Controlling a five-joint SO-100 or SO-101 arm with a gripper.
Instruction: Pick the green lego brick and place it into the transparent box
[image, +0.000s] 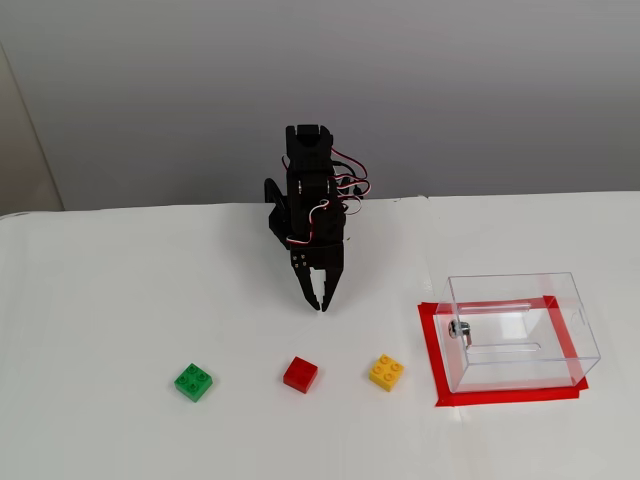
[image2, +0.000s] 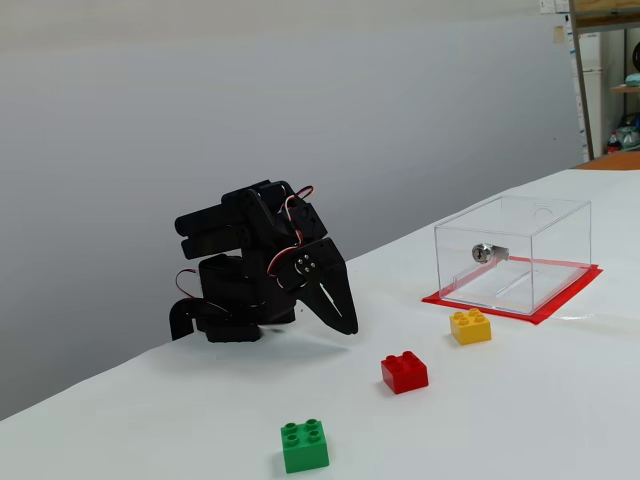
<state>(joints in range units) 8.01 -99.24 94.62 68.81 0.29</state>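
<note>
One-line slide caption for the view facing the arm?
Shut black gripper hovers behind small green, red, yellow bricks; clear box right.

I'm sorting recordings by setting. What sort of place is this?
Probably a lab or workshop bench: a plain white table, a clear plastic box on red tape, storage shelving behind.

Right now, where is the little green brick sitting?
In both fixed views the green lego brick lies on the white table, leftmost in a row with the red brick and yellow brick, untouched by the gripper.
</note>
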